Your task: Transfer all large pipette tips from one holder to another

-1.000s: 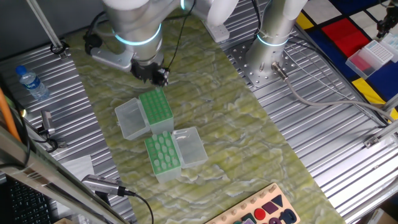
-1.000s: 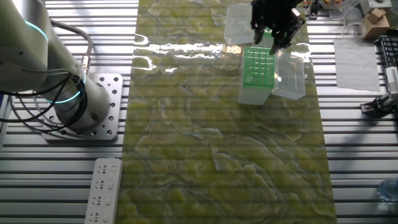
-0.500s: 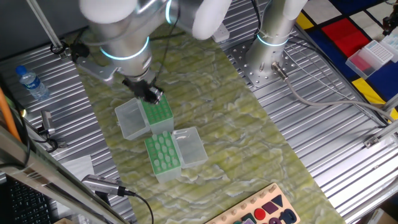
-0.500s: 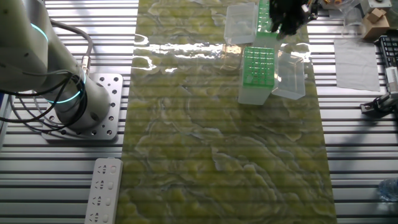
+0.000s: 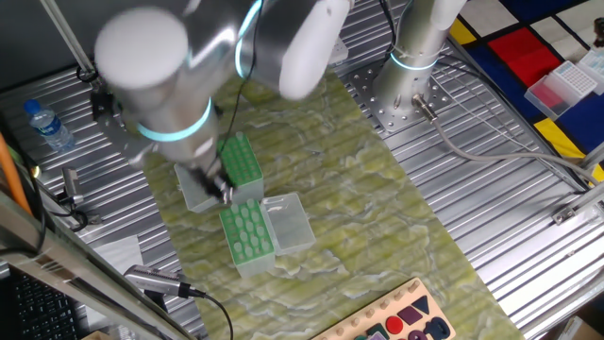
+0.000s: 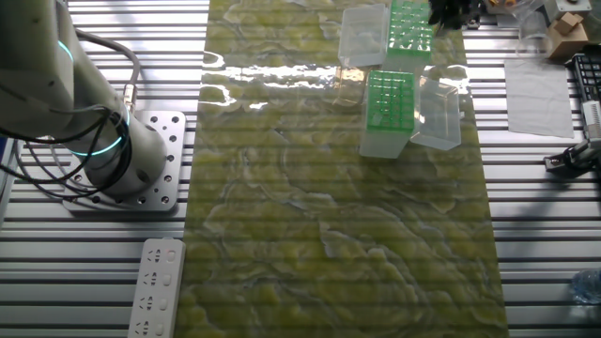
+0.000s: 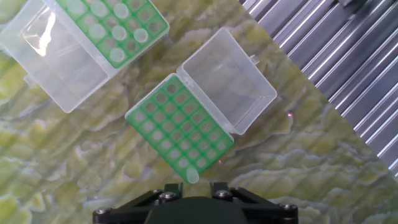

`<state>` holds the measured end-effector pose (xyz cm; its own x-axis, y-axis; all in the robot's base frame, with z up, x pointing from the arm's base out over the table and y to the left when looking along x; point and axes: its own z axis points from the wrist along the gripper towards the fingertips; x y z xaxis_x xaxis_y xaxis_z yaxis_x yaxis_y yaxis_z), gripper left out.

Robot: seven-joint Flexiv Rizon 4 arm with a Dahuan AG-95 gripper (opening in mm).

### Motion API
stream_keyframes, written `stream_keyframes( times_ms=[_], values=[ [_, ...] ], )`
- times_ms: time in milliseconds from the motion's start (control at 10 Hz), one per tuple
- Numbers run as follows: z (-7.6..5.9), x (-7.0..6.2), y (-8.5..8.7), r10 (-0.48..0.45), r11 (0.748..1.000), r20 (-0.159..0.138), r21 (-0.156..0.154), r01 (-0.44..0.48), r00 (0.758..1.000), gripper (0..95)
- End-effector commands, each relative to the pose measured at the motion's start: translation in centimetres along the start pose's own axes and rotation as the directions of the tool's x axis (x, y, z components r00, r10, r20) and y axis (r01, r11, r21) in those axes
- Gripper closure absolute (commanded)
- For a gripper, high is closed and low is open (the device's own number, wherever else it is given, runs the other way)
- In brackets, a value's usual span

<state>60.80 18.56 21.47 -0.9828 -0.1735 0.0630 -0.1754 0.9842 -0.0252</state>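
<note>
Swinging away from over the near green rack, the arm had carried its gripper toward the far rack. Its fingers were pinched on one large pipette tip, held just off the near rack's corner. Most holes in the near rack looked empty; its clear lid lay open beside it. Pale tips filled the far rack, partly cut off at the edge.

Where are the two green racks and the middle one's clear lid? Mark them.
middle green rack (image 7: 180, 134), hand view, grid centre
corner green rack (image 7: 118, 22), hand view, gridded top
clear lid (image 7: 227, 87), hand view, inner face
</note>
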Motion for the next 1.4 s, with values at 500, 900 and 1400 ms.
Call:
stream_keyframes(
  times_ms=[500,900,1400],
  values=[
    [2.1,-3.3,4.5,0.194,0.98,0.08,-0.067,-0.189,0.978,76.0],
    [3.1,-3.7,5.3,0.243,0.968,0.091,-0.091,-0.235,0.966,76.0],
    [4.1,-3.6,6.7,0.293,0.953,0.077,-0.107,-0.284,0.953,76.0]
  ],
)
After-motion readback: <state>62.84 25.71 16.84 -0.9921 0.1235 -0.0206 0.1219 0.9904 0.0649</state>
